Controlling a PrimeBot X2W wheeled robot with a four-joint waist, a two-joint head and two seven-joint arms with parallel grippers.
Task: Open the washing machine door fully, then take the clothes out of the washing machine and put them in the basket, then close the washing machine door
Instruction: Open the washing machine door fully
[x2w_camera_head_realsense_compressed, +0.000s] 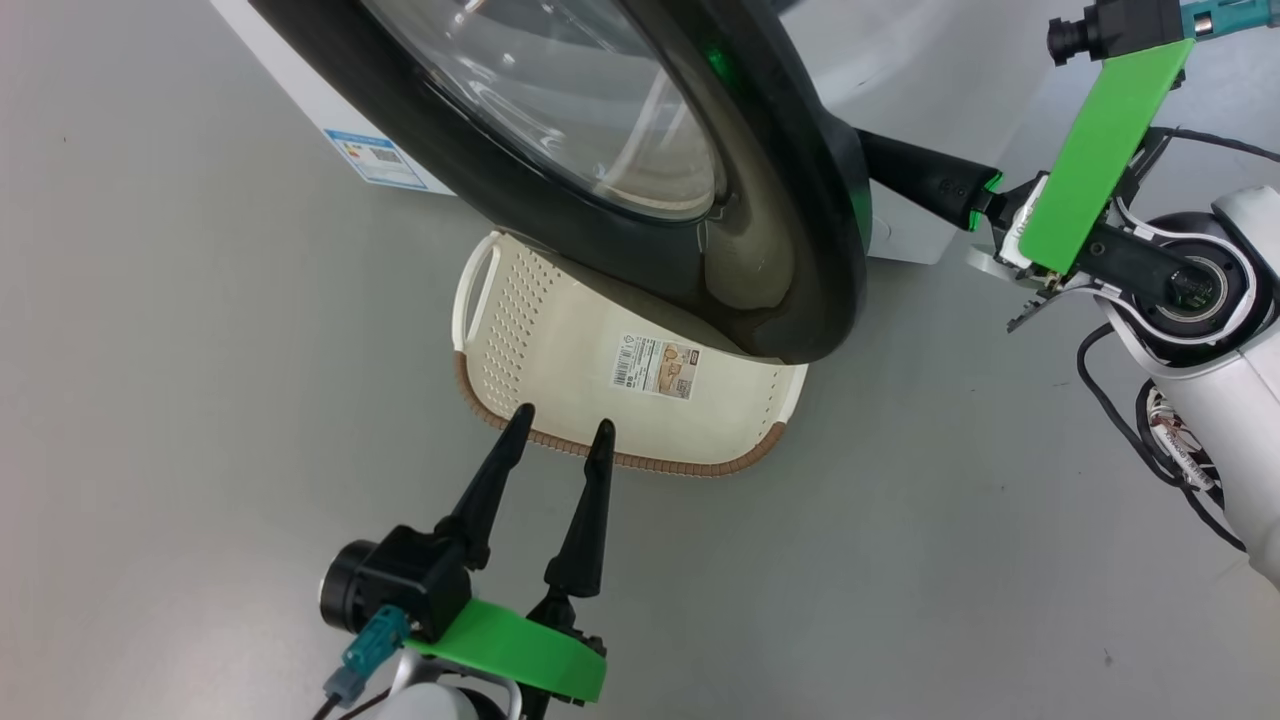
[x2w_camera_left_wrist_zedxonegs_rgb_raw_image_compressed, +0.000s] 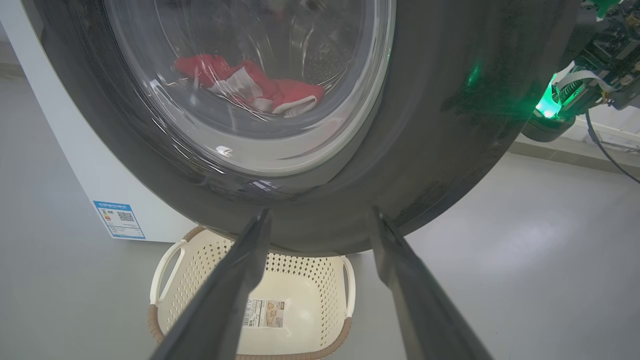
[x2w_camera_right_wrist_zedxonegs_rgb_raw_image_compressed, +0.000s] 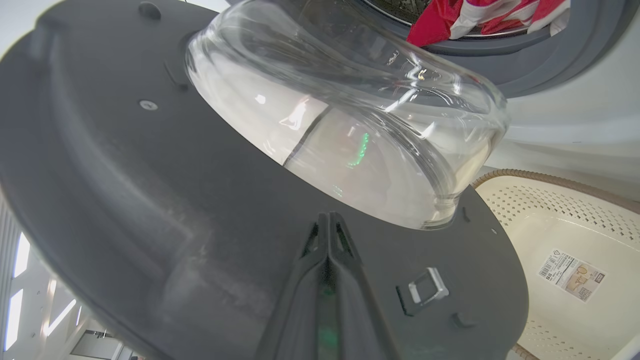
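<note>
My right gripper (x2w_camera_right_wrist_zedxonegs_rgb_raw_image_compressed: 327, 218), fingers pinched together and empty, has its tips on the inner face of the big round glossy black-rimmed glass door (x2w_camera_head_realsense_compressed: 800, 200). Door looks only part open. Left gripper (x2w_camera_head_realsense_compressed: 565, 420) spread wide, empty. Cream perforated plastic basket (x2w_camera_head_realsense_compressed: 500, 300) just past its tips, nothing in it. Bright red clothes (x2w_camera_left_wrist_zedxonegs_rgb_raw_image_compressed: 280, 92) beyond, in the white front-loading washer (x2w_camera_left_wrist_zedxonegs_rgb_raw_image_compressed: 75, 150). Unloading and closing left.

The washing machine door (x2w_camera_head_realsense_compressed: 600, 150) stands swung out from the white washing machine (x2w_camera_left_wrist_zedxonegs_rgb_raw_image_compressed: 85, 165), glossy black rim wide, clear glass bowl bulging back toward the machine. Red clothes (x2w_camera_left_wrist_zedxonegs_rgb_raw_image_compressed: 250, 87) with white trim lie bunched low in its drum. The cream perforated basket (x2w_camera_head_realsense_compressed: 560, 350), brown-rimmed, sits upright just in front of the machine, label showing.
</note>
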